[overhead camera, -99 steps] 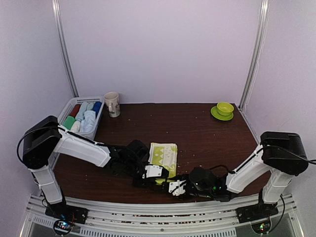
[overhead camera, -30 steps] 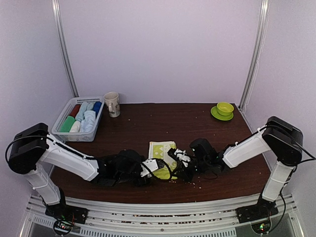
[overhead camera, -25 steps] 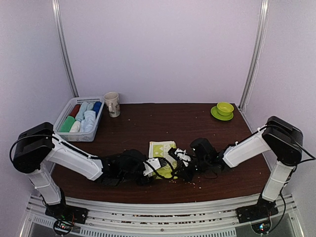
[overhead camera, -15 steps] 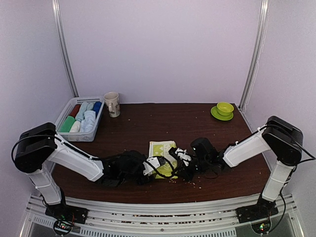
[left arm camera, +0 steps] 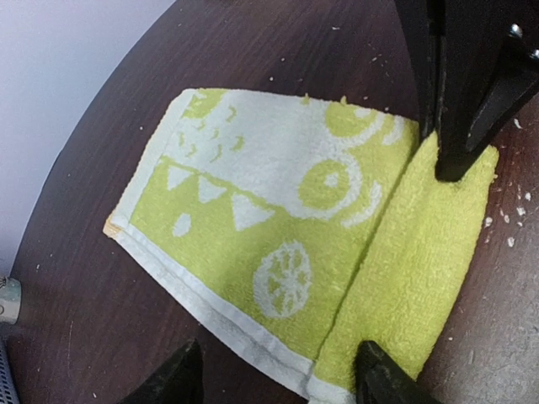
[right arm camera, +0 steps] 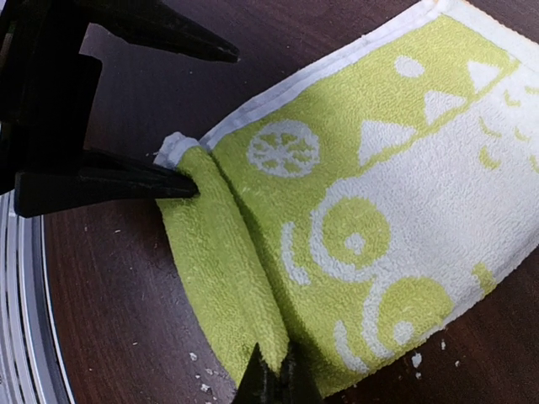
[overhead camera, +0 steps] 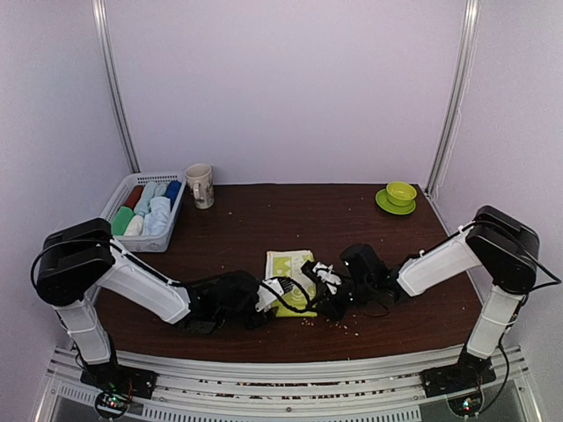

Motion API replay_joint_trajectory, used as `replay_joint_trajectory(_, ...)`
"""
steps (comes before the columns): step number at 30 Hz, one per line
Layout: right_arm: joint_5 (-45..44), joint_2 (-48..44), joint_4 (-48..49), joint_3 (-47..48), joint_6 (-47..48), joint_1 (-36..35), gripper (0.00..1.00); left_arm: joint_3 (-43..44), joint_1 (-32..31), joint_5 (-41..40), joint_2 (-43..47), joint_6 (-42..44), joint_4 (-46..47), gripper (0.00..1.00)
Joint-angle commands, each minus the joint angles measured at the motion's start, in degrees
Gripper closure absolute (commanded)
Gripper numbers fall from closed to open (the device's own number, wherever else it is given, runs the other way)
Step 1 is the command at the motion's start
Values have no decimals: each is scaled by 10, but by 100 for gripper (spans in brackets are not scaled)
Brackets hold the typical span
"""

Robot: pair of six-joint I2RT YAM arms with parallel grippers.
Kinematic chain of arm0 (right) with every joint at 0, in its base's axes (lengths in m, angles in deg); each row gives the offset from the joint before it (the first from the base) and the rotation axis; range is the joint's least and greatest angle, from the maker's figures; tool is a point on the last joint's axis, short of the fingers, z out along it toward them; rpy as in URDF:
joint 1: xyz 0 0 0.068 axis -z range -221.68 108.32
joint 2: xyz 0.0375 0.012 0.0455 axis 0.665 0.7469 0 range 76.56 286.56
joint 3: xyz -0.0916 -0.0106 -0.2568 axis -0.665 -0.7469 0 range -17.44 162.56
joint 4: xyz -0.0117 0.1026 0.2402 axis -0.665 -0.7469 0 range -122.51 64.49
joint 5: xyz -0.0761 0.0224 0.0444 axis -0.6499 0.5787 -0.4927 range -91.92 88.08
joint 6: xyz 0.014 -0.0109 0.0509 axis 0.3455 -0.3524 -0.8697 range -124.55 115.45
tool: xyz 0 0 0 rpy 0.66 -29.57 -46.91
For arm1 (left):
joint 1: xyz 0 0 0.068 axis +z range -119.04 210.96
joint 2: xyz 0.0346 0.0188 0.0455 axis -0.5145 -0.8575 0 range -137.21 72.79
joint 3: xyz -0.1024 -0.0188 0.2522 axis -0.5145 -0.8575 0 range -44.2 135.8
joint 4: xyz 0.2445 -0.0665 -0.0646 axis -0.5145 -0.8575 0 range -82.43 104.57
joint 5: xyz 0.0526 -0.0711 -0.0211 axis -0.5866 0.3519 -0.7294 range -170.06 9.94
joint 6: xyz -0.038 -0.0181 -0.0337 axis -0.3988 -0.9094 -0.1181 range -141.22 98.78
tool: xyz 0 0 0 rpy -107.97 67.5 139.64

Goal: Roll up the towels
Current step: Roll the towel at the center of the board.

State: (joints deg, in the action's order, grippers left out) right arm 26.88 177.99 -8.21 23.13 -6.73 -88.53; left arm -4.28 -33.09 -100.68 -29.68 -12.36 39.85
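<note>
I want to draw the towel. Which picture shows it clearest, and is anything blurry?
Left wrist view: yellow-green towel sharp, evenly lit; its own fingers at the bottom slightly soft. Right wrist view: equally crisp. Top view: towel tiny, partly behind the arms.

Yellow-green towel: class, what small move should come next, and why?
Probably close the left gripper: its open jaws straddle one end of the flap folded over on the towel, while the right gripper pinches the other end.
</note>
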Motion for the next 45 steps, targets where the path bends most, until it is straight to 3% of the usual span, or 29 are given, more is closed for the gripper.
replay_joint_trajectory(1, -37, 9, -59, 2, -16, 14, 97, 1, 8, -5, -25, -11, -16, 37)
replay_joint_trajectory(7, -94, -34, -89, -1, -52, 27, 80, 4, 8, 11, -35, -12, -20, 40)
replay_joint_trajectory(11, -118, -84, -107, -5, -68, 32, 74, 14, 8, 15, -43, -10, -27, 40)
replay_joint_trajectory(19, -15, -137, -64, -13, -120, 32, 74, 28, 8, 19, -48, -11, -29, 40)
replay_joint_trajectory(31, 124, -9, 147, -31, -253, 25, 78, 34, 8, 22, -51, -10, -34, 41)
replay_joint_trajectory(39, 40, 5, 122, -43, -257, 54, 80, 28, 8, 19, -50, -9, -37, 41)
replay_joint_trajectory(45, -30, -6, 36, -28, -188, 62, 77, 29, 9, 22, -53, -10, -41, 42)
